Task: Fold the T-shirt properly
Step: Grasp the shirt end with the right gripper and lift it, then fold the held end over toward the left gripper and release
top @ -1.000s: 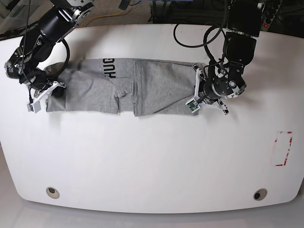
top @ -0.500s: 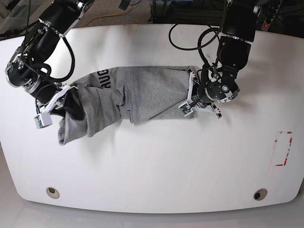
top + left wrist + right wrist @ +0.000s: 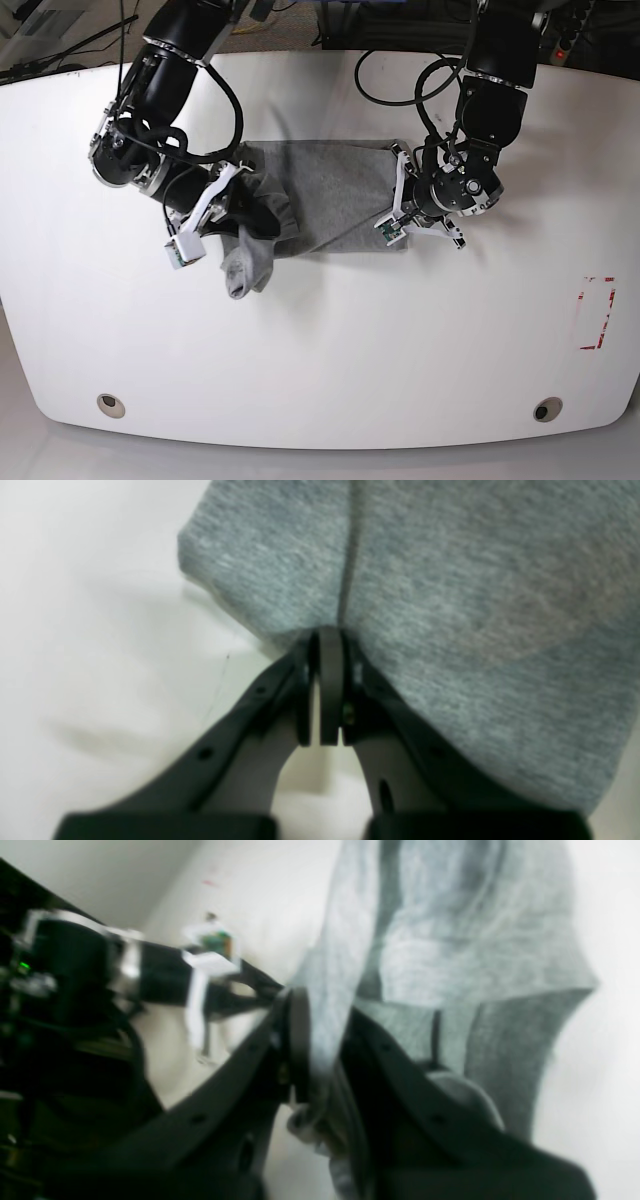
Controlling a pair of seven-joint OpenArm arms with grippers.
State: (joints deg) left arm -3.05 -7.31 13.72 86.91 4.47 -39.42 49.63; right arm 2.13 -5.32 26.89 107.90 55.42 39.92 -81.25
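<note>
Base view: one T-shirt (image 3: 320, 195), two arms and two pincers show on the one white bench (image 3: 320, 340). The shirt lies between the two pincers, partly gathered. Its far end, beside the left pincer (image 3: 397, 200), lies flat on the bench. The end at the right pincer (image 3: 225, 200) is lifted and bunched, with one loose flap hanging down just below that pincer onto the bench. A dark fold shows in the cloth right next to the right pincer.

In the left wrist view, the left pincer (image 3: 327, 645) is clenched, its two fingers pressed together with the edge of the grey cloth (image 3: 450, 590) nipped at their tips. The cloth spreads away ahead of the pincer and to its right; bare bench (image 3: 100, 630) lies to its left. One seam line runs straight ahead from the fingertips.

In the right wrist view, which is blurred, the right pincer (image 3: 320, 1040) is clamped on a fold of the T-shirt (image 3: 440, 940); cloth passes between its two dark fingers and hangs out beneath them. More cloth spreads ahead and to the right of this pincer. The other arm (image 3: 100, 970) shows to its left, well ahead.

Two small round fittings sit near the bench's front edge, one (image 3: 111, 404) at each corner (image 3: 546, 409), and one red-marked rectangle (image 3: 597, 312) lies well apart from the left pincer.
</note>
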